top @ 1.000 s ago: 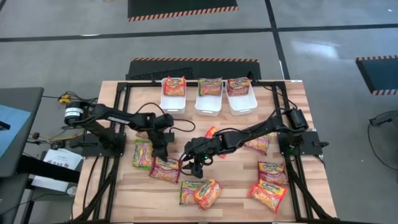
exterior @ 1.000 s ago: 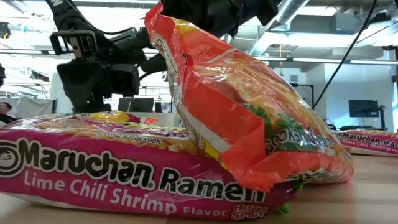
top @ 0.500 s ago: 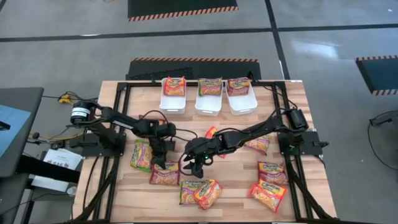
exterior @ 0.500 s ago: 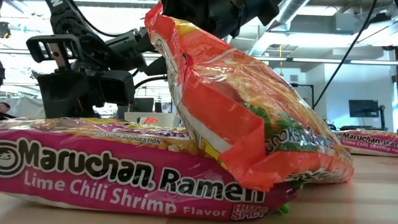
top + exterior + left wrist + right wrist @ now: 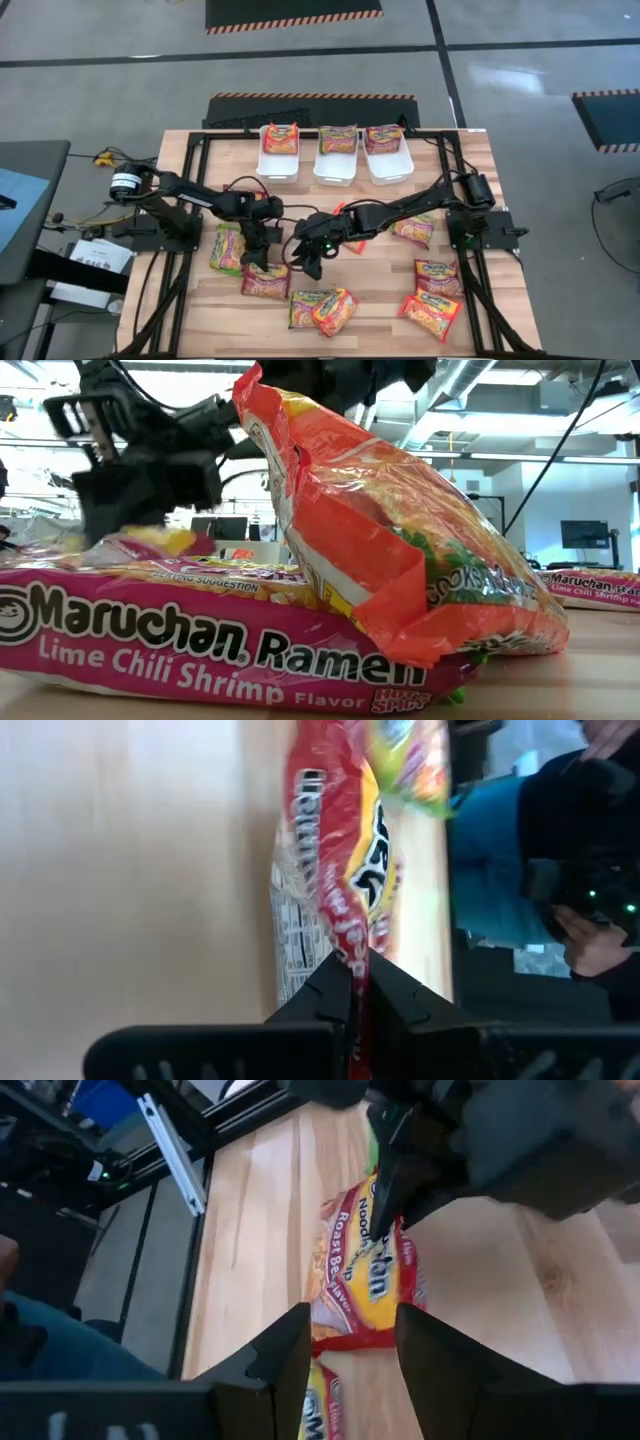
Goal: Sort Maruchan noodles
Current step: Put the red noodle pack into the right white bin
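One red packet (image 5: 265,281) sits pinched in the left gripper (image 5: 262,264); right gripper (image 5: 308,262), at three o'clock, gapes empty. Next, lift toward the bins (image 5: 335,170).

pink packet (image 5: 200,645): "Maruchan Ramen Lime Chili Shrimp Flavor" | red packet (image 5: 365,1280): probably "Roast Beef"

This is a robotics lab or industrial test floor. The pale wooden butcher-block surface (image 5: 470,310) sits inside a black metal frame (image 5: 196,160) on a grey concrete floor (image 5: 100,90) marked with dark lines and black mats edged in orange-and-black hazard stripes (image 5: 293,17). Loose black cables (image 5: 608,235) trail beside it. Across the room, exposed silver ceiling ducts (image 5: 462,380) and a dark monitor on a stand show.
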`<state>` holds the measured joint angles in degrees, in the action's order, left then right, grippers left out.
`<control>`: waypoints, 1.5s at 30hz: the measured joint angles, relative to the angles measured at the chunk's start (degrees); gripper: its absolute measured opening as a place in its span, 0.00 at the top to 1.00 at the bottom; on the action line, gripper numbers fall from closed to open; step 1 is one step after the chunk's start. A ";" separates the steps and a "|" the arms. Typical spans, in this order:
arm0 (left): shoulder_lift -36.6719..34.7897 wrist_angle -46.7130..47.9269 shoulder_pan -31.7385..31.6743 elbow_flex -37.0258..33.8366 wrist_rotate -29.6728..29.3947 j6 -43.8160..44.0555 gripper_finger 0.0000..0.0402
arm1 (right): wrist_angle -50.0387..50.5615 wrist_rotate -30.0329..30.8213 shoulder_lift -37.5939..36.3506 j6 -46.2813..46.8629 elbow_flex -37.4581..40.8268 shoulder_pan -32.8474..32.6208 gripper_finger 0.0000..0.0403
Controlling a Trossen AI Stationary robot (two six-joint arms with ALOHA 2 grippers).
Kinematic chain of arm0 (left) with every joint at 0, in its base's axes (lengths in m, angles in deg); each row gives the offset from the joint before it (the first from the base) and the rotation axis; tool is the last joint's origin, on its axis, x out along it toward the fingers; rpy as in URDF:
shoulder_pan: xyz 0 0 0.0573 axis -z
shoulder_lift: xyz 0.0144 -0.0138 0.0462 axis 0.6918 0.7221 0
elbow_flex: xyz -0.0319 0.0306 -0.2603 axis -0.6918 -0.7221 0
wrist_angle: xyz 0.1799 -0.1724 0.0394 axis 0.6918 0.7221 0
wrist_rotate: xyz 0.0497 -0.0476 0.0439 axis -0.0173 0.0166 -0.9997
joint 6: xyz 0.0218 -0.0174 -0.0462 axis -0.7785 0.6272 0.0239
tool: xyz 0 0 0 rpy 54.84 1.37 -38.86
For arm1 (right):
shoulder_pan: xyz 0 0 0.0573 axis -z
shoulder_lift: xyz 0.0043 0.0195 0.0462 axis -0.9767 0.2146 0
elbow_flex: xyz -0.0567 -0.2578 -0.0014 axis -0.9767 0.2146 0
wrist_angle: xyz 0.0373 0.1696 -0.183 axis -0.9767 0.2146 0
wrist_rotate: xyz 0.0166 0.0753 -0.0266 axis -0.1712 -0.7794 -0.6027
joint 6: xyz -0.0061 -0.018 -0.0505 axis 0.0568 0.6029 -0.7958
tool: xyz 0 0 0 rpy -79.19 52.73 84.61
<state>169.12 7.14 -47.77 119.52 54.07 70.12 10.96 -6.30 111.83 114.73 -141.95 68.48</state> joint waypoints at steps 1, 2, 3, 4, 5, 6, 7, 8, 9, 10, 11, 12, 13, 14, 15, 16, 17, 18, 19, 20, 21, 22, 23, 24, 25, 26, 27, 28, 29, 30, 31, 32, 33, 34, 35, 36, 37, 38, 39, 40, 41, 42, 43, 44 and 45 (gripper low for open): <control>-0.70 -0.09 -0.22 0.57 0.25 -0.10 1.00 | 1.39 -0.12 -0.20 0.05 -0.71 -0.02 0.58; -1.48 -0.21 -0.48 1.14 0.54 -0.29 1.00 | 3.07 -0.14 -0.26 0.07 -1.65 -0.04 0.58; -2.29 -0.04 -0.72 1.74 1.13 -0.80 1.00 | 5.13 -0.21 -0.26 0.07 -2.65 -0.11 0.59; -3.13 0.39 -0.87 2.39 1.36 -1.25 1.00 | 7.40 -0.29 -0.26 0.10 -3.66 -0.17 0.59; -4.05 1.00 -1.11 2.90 1.22 -1.61 1.00 | 9.63 -0.33 -0.26 0.13 -4.84 -0.15 0.59; -4.82 2.07 -1.27 3.50 1.18 -2.34 1.00 | 11.62 -0.34 -0.26 0.17 -6.19 -0.15 0.59; -5.54 3.29 -1.35 4.06 1.14 -3.12 1.00 | 13.09 -0.30 -0.26 0.19 -7.55 -0.15 0.59; -6.15 4.72 -1.38 4.56 1.13 -4.08 1.00 | 14.42 -0.27 -0.27 0.18 -8.73 -0.13 0.59; -6.60 6.38 -1.38 5.02 1.12 -5.16 1.00 | 15.92 -0.10 -0.30 0.18 -9.77 -0.12 0.59; -6.90 7.91 -1.35 5.35 1.13 -6.15 1.00 | 17.39 -0.08 -0.30 0.20 -10.66 -0.12 0.59; -7.01 9.15 -1.16 5.54 1.15 -6.91 1.00 | 18.77 -0.05 -0.30 0.24 -11.44 -0.12 0.59; -7.01 10.13 -0.91 5.62 1.10 -7.50 1.00 | 19.99 -0.02 -0.30 0.47 -12.13 -0.15 0.59; -7.01 11.17 -0.61 5.62 1.02 -7.99 1.00 | 21.06 0.12 -0.30 1.09 -12.73 -0.15 0.59; -7.01 12.13 -0.25 5.62 0.66 -8.56 1.00 | 22.31 0.12 -0.31 1.80 -13.07 -0.23 0.59; -7.01 13.00 0.13 5.62 -0.13 -9.00 1.00 | 23.81 0.12 -0.35 2.19 -13.11 -0.26 0.59; -7.01 13.96 0.50 5.62 -0.99 -9.66 1.00 | 25.61 0.14 -0.35 2.46 -13.06 -0.43 0.59; -6.99 14.87 0.80 5.62 -1.63 -10.30 1.00 | 27.29 0.15 -0.29 2.62 -12.94 -0.68 0.59; -6.99 15.31 1.05 5.62 -1.84 -10.70 1.00 | 28.36 0.18 -0.21 2.63 -12.93 -0.81 0.59; -6.99 15.42 1.18 5.62 -1.86 -10.94 1.00 | 28.56 0.19 0.05 2.63 -12.95 -0.97 0.59; -6.99 15.37 1.35 5.62 -1.91 -11.11 1.00 | 28.09 0.13 0.53 2.63 -13.01 -1.00 0.59; -6.99 15.25 1.38 5.62 -1.94 -11.15 1.00 | 27.44 0.10 1.07 2.63 -13.06 -1.02 0.59; -6.99 14.92 1.39 5.62 -1.92 -11.15 1.00 | 27.27 0.10 1.39 2.59 -12.97 -1.02 0.59; -6.99 14.58 1.38 5.62 -1.94 -11.17 1.00 | 27.30 0.08 1.47 2.18 -12.80 -1.04 0.59; -6.99 14.52 1.37 5.62 -1.93 -11.17 1.00 | 26.33 0.08 1.47 1.26 -12.80 -1.06 0.59; -6.98 14.62 1.37 5.62 -1.95 -11.10 1.00 | 24.63 0.11 1.37 -0.20 -12.94 -1.04 0.59; -6.96 14.62 1.37 5.62 -1.97 -10.96 1.00 | 23.51 0.11 1.22 -1.86 -13.06 -1.04 0.59; -6.96 14.63 1.37 5.62 -1.96 -10.77 1.00 | 22.92 0.08 1.12 -3.23 -13.06 -1.04 0.59; -6.96 14.65 1.37 5.62 -1.95 -10.64 1.00 | 21.96 0.03 1.15 -4.34 -13.02 -1.04 0.59; -6.96 14.73 1.37 5.62 -1.96 -10.43 1.00 | 20.94 -0.07 1.28 -5.38 -13.00 -0.96 0.59; -6.96 14.83 1.37 5.62 -1.87 -10.34 1.00 | 20.52 -0.67 1.31 -6.16 -12.98 -0.74 0.59; -6.96 14.88 1.37 5.62 -1.84 -10.34 1.00 | 20.28 -1.43 1.32 -6.65 -12.98 -0.48 0.59; -6.96 14.94 1.37 5.62 -1.84 -10.31 1.00 | 19.52 -1.98 1.89 -7.00 -13.04 -0.32 0.59; -6.96 15.01 1.37 5.62 -1.82 -10.27 1.00 | 18.55 -2.52 2.77 -7.35 -13.26 -0.07 0.59; -6.96 14.97 1.37 5.62 -1.82 -10.27 1.00 | 18.58 -2.90 3.35 -7.62 -13.06 0.01 0.59; -6.96 14.97 1.37 5.62 -1.82 -10.27 1.00 | 19.72 -3.05 3.72 -8.07 -12.76 0.05 0.59; -6.96 14.97 1.37 5.62 -1.82 -10.27 1.00 | 19.56 -3.35 4.70 -8.91 -12.71 0.09 0.59; -6.94 14.95 1.37 5.62 -1.82 -10.26 1.00 | 16.28 -4.08 6.05 -9.53 -13.06 0.13 0.59; -6.94 14.82 1.37 5.62 -1.78 -10.21 1.00 | 15.11 -4.41 6.90 -10.18 -13.16 0.14 0.59; -6.94 14.56 1.34 5.62 -1.63 -10.16 1.00 | 15.52 -4.96 7.13 -10.39 -12.99 0.08 0.59; -6.94 14.47 1.35 5.62 -1.63 -10.21 1.00 | 16.64 -5.06 7.34 -10.64 -12.73 -0.01 0.59; -6.94 14.56 1.37 5.62 -1.64 -10.20 1.00 | 14.07 -5.64 8.22 -10.79 -12.84 -0.04 0.59; -6.94 14.53 1.34 5.62 -1.60 -10.12 1.00 | 12.26 -5.83 8.99 -11.08 -13.12 -0.03 0.59; -6.94 14.35 1.36 5.62 -1.60 -9.76 1.00 | 12.61 -6.00 9.11 -11.13 -13.04 0.12 0.59; -6.94 14.30 1.37 5.62 -1.72 -9.74 1.00 | 13.86 -6.02 8.83 -11.17 -12.78 0.16 0.59; -6.93 14.45 1.37 5.62 -1.86 -9.75 1.00 | 12.49 -6.12 9.28 -11.17 -12.79 0.42 0.59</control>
<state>162.19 21.59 -46.41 125.14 52.20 60.37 23.44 -12.42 121.10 103.56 -154.74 68.90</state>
